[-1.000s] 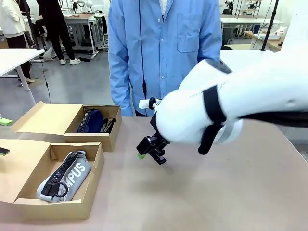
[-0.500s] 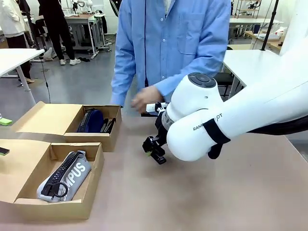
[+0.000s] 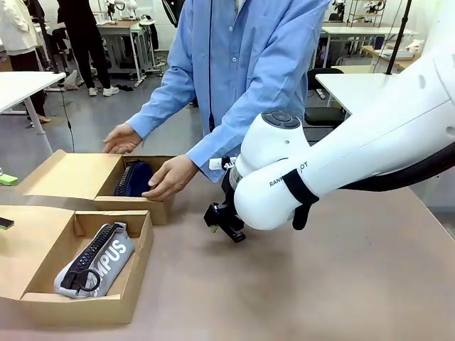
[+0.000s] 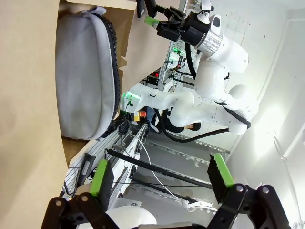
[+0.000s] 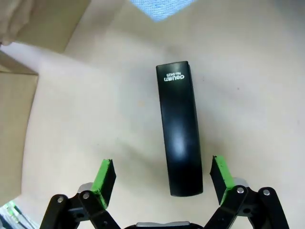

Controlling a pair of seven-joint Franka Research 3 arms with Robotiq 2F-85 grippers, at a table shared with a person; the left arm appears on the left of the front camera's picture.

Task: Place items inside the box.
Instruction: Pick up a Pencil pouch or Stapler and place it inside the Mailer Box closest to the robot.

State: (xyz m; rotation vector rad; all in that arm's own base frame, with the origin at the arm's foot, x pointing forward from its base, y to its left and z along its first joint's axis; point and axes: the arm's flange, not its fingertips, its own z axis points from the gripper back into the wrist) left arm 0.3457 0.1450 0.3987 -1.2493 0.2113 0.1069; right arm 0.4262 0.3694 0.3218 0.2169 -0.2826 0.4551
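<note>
In the right wrist view a black stapler point(image 5: 180, 143) lies flat on the tan table, apart from both pads. My right gripper point(image 5: 162, 177) hangs open just above it, one green pad on each side. From the front, the right gripper point(image 3: 224, 222) hovers low over mid-table. A grey "CAMPUS" pencil case point(image 3: 96, 259) lies in the near cardboard box point(image 3: 138, 273). A navy pencil case point(image 3: 136, 177) lies in the far box point(image 3: 162, 207). My left gripper point(image 4: 159, 176) is open with nothing in it, beside the grey pencil case point(image 4: 86, 71).
A person in a blue shirt leans over the far side. One hand point(image 3: 121, 138) is on the far box's open flap point(image 3: 67, 174); the other hand point(image 3: 168, 177) rests on its rim. The bulky right arm point(image 3: 334, 156) spans the table's right half.
The person has leaned forward and put both hands on the far box. My right arm's bulk has drawn back to the right; its gripper has shifted sideways and come down lower.
</note>
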